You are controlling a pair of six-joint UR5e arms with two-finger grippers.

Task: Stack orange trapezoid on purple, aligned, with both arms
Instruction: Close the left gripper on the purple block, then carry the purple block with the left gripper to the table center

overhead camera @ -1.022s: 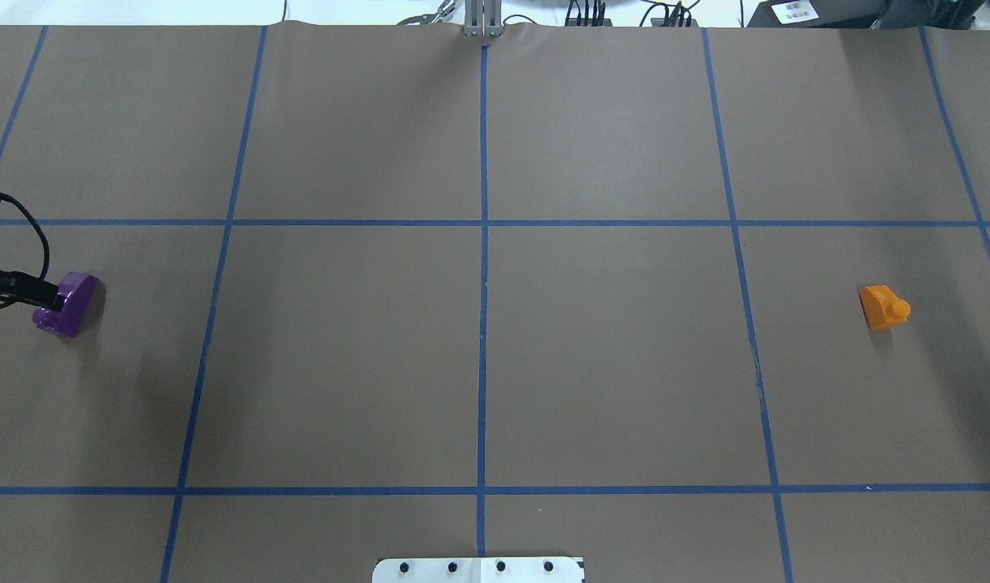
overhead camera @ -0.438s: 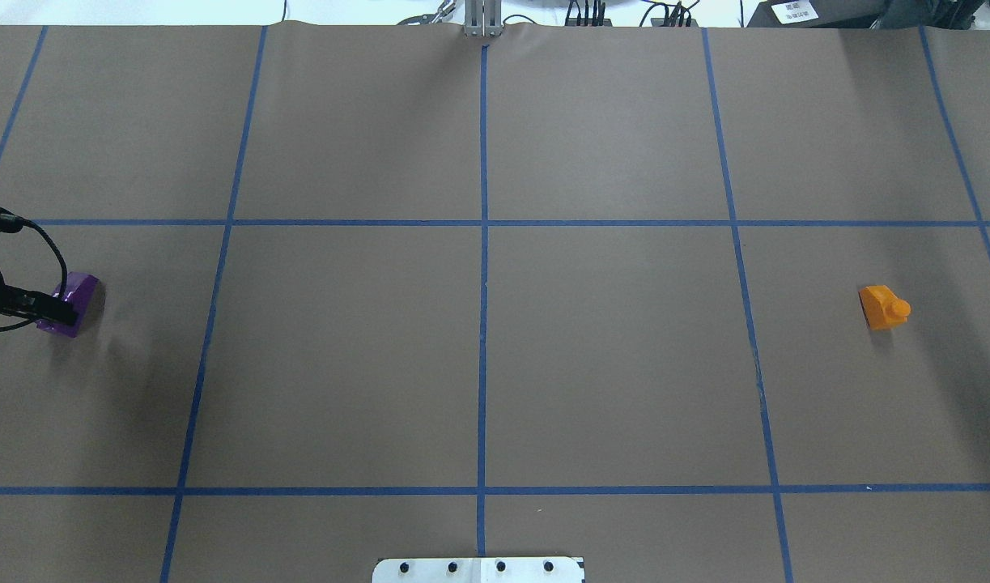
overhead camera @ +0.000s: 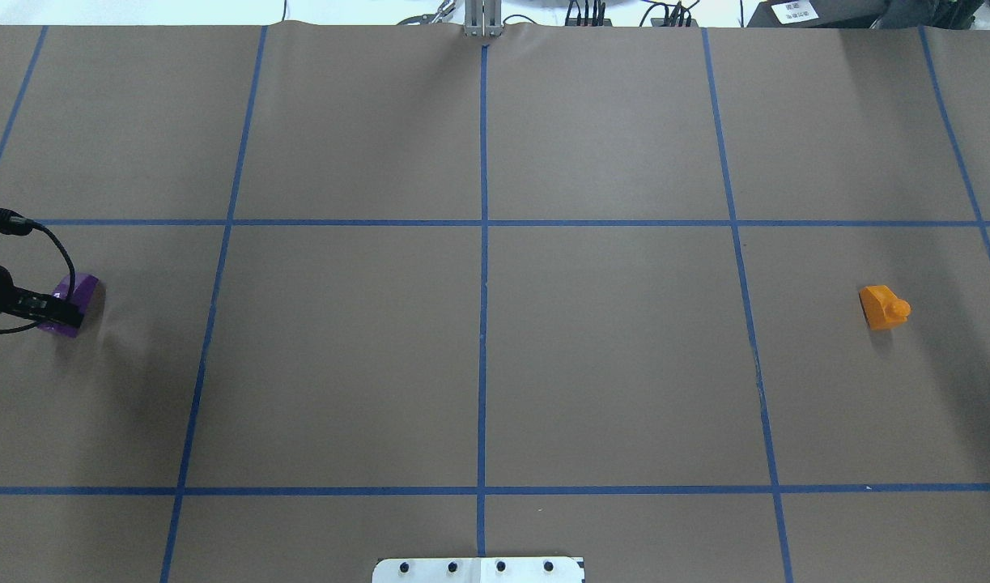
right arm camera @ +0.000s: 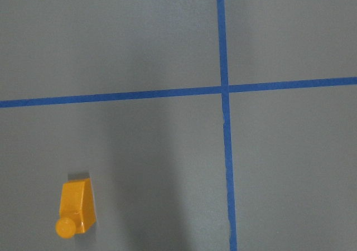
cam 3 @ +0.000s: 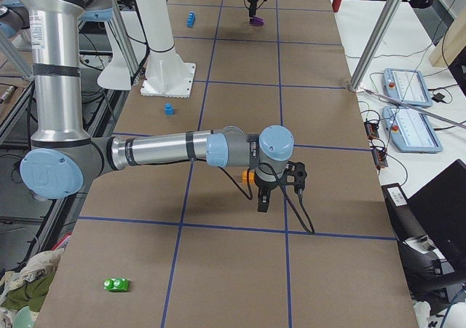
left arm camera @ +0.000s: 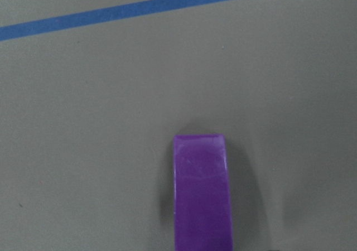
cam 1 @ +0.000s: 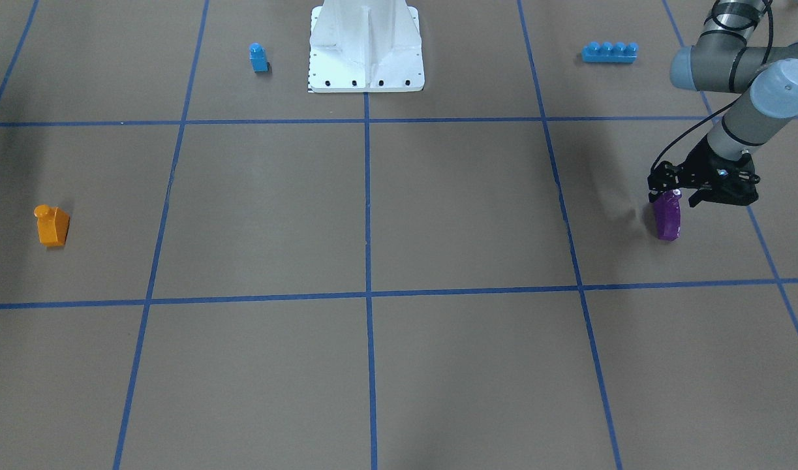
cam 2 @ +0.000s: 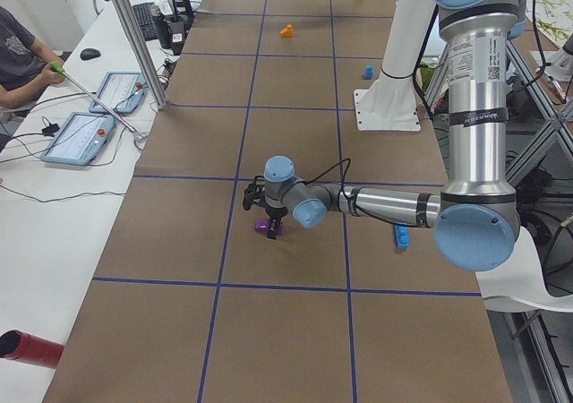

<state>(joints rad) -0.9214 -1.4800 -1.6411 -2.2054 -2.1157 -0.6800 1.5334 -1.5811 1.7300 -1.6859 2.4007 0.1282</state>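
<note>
The purple brick (overhead camera: 82, 288) lies on the brown table at the far left, and it also shows in the front-facing view (cam 1: 667, 220) and at the bottom of the left wrist view (left arm camera: 201, 195). My left gripper (cam 1: 674, 198) is open and hangs low over the brick's top end, one finger on each side. The orange trapezoid (overhead camera: 881, 308) lies on its side at the far right, and it shows at the lower left of the right wrist view (right arm camera: 75, 212). My right gripper (cam 3: 263, 205) shows only in the exterior right view, just beside the orange trapezoid (cam 3: 247, 175). It is open.
A small blue single-stud brick (cam 1: 258, 57) and a long blue four-stud brick (cam 1: 609, 52) lie near the white base mount (cam 1: 366, 65). A green brick (cam 3: 116, 284) lies at the table's right end. Operators' tablets (cam 3: 411, 87) sit past the far edge.
My left gripper has moved rightward in the overhead view and now covers more of the purple brick. Neither brick has moved.
</note>
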